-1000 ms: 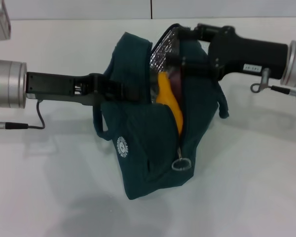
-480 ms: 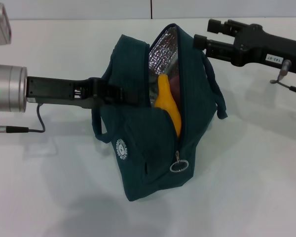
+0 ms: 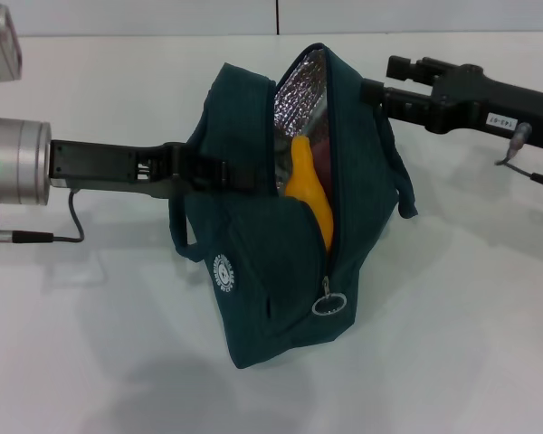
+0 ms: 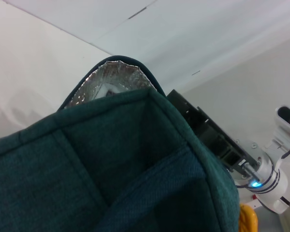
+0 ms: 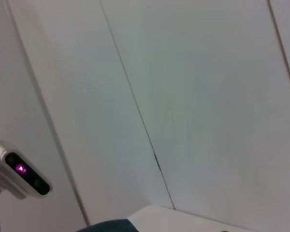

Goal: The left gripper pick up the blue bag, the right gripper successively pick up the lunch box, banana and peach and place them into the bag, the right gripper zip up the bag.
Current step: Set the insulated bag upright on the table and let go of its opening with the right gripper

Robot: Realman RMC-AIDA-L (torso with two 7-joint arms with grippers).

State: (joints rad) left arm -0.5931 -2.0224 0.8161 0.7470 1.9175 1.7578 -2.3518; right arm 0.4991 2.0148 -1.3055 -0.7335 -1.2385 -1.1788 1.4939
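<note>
Now the zip pull [image 3: 328,304] hangs low on the bag [image 3: 271,271], well below and inward of the right gripper [image 3: 380,90], whose fingers are open. Left gripper [image 3: 240,174] fingers clench the bag's side above the desk [image 3: 452,344]; the zip runs slanting upward.

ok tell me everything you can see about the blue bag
The blue bag is dark teal woven fabric with a silver foil lining, a round white logo and loop handles. It stands tilted on the white table, unzipped, with the ring pull low on the zipper. The left gripper grips its side; the banana shows inside.
</note>
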